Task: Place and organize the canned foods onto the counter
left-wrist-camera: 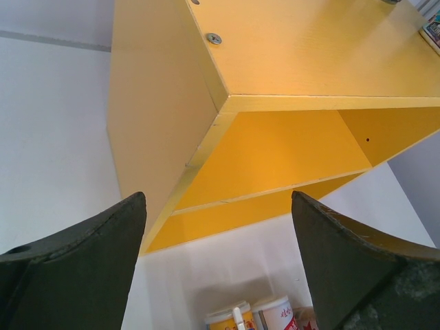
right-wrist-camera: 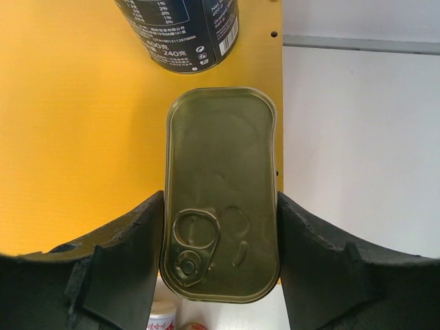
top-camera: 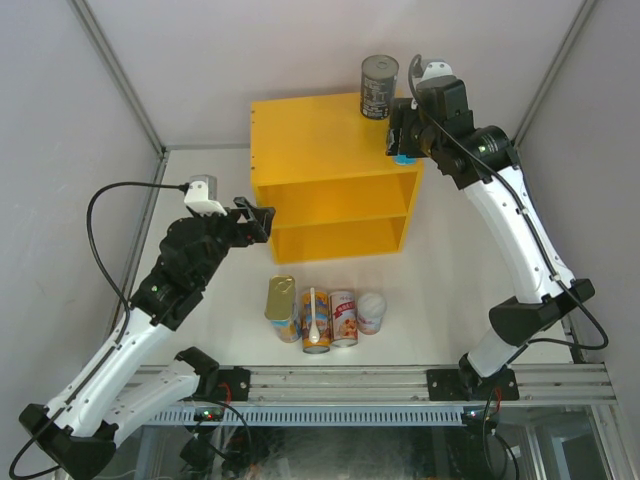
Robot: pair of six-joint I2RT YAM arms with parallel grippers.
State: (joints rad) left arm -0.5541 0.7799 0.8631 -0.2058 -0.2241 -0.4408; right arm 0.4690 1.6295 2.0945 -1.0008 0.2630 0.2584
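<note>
The right gripper (right-wrist-camera: 220, 234) hangs over the flat top of the yellow shelf unit (top-camera: 310, 130), at its right-hand edge. Its two dark fingers (right-wrist-camera: 130, 254) are drawn in against the long sides of a tall rectangular tin (right-wrist-camera: 221, 172), pinching it with the gold ring-pull lid facing up. Whether the tin's base already rests on the yellow top or sits just above it cannot be told. Just beyond the tin stands the dark grey can (right-wrist-camera: 182, 31), upright on the same top.

This looks like the placing step for the tin. The next move probably calls for setting it upright beside the grey can, fully on the top rather than hanging over the edge, and then spreading the fingers without nudging either can.

The left gripper (left-wrist-camera: 218, 240) is spread wide and holds nothing. It hovers above the white worktop (top-camera: 450, 270), facing the left front corner of the shelf unit.

In front of the unit, a tight group waits on the worktop. It includes a second gold-lidded tin (top-camera: 280, 297) standing on end, an orange-blue can with a white spoon (top-camera: 316, 322), a white-red can (top-camera: 343, 317) and another white-red can (top-camera: 371, 312). Both open compartments of the unit appear empty.
</note>
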